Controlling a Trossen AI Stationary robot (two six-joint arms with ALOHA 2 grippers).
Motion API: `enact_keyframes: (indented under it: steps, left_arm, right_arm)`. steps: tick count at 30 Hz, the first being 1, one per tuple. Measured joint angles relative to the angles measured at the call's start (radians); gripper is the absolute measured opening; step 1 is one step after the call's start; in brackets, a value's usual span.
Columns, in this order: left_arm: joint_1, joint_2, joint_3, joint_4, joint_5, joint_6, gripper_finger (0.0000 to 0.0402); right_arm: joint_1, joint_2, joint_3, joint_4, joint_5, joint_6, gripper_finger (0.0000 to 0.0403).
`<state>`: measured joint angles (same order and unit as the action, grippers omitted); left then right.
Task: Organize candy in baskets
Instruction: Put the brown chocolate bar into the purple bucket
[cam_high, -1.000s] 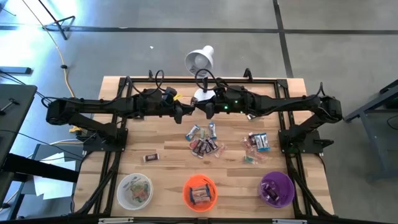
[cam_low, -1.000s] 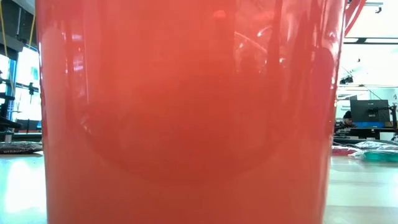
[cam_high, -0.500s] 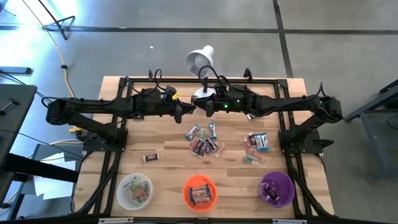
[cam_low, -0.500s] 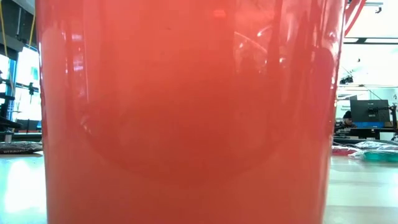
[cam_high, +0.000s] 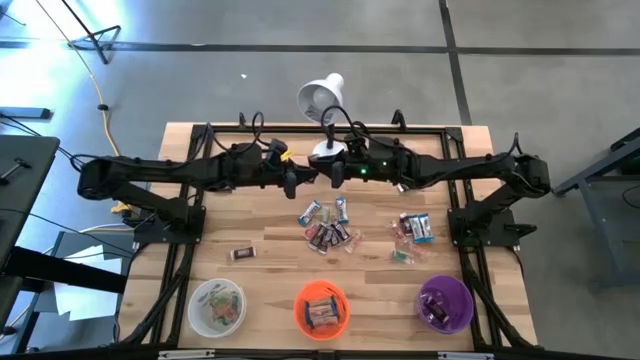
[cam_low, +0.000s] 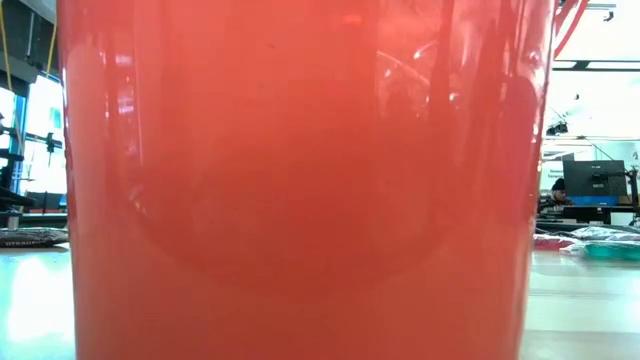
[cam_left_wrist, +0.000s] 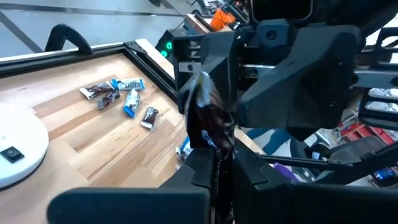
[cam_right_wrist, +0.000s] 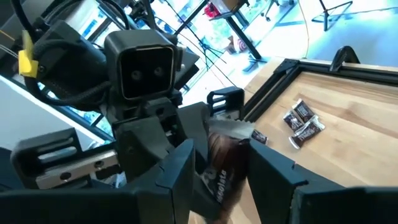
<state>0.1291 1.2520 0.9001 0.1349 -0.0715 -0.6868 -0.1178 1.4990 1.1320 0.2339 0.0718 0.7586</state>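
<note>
Both arms meet above the far middle of the table. My left gripper (cam_high: 303, 178) is shut on a dark brown wrapped candy (cam_left_wrist: 208, 118). My right gripper (cam_high: 323, 172) faces it, open, with one finger on either side of the same candy (cam_right_wrist: 225, 155). More candy lies loose on the wood in a middle heap (cam_high: 328, 225), a right heap (cam_high: 412, 230) and one single piece (cam_high: 244, 253). Along the near edge stand the white basket (cam_high: 195, 300), the orange basket (cam_high: 300, 300) and the purple basket (cam_high: 468, 298), each with candy inside. My left gripper pinches the candy's near end (cam_left_wrist: 214, 158) between its two fingers, coming in level from the table's left. The candy sticks out past the fingertips toward the other gripper, lifted clear of the table. My right gripper's fingers (cam_right_wrist: 183, 168) flank the candy; whether they touch it I cannot tell.
A white desk lamp (cam_high: 321, 97) stands at the far edge, its round base (cam_high: 327, 152) just behind the grippers. A black frame (cam_high: 200, 200) runs round the table. The orange basket's wall (cam_low: 300, 180) fills the low view.
</note>
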Motion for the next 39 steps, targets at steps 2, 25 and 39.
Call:
enact_keyframes:
  steps: [2, 25, 39]
  left_arm:
    - [-0.001, 0.008, 0.000, 0.000, 0.001, -0.003, 0.0005]
    - [0.000, -0.008, -0.001, -0.008, 0.011, 0.051, 0.0034]
    - [0.031, -0.047, -0.002, -0.163, 0.110, 0.157, 0.0116]
  right_arm:
    - [0.005, 0.001, -0.001, -0.005, 0.003, 0.000, 0.0130]
    - [0.007, 0.000, 0.000, -0.017, -0.006, 0.000, 0.0005]
    - [-0.006, 0.000, 0.001, -0.031, -0.016, 0.011, 0.0005]
